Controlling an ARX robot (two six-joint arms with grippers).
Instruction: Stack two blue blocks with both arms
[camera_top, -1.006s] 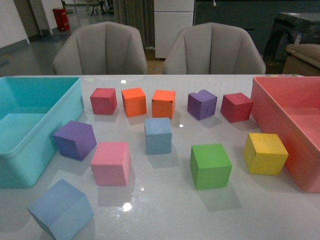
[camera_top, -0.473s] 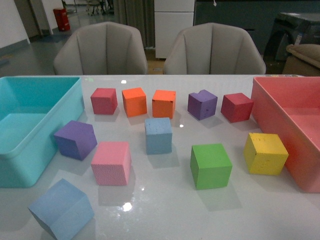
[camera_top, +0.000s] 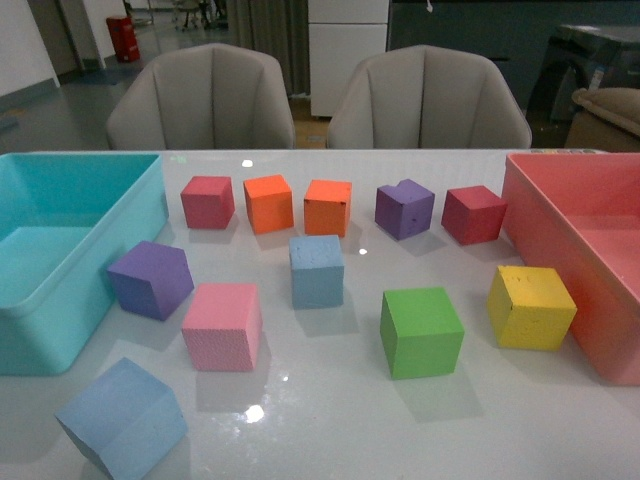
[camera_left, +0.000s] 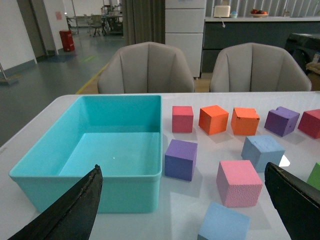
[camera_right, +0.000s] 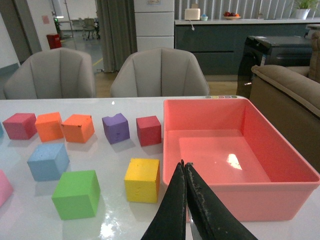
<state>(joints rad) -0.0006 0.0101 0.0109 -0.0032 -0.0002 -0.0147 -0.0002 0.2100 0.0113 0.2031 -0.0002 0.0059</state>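
Note:
One sky-blue block (camera_top: 316, 270) stands mid-table; it also shows in the left wrist view (camera_left: 263, 151) and the right wrist view (camera_right: 48, 161). The other blue block (camera_top: 122, 417) lies turned at the front left, also in the left wrist view (camera_left: 223, 223). Neither arm shows in the front view. My left gripper (camera_left: 182, 200) is open and empty, raised above the table with the near blue block between its fingers (camera_left: 75, 210) in that view. My right gripper (camera_right: 183, 167) is shut and empty, raised in front of the red bin's near wall.
A teal bin (camera_top: 40, 290) stands at the left, a red bin (camera_top: 560, 230) at the right. Red, orange and purple cubes form a back row; a purple cube (camera_top: 150, 279), pink cube (camera_top: 222, 326), green cube (camera_top: 420, 331) and yellow cube (camera_top: 530, 306) lie nearer. Two chairs stand behind.

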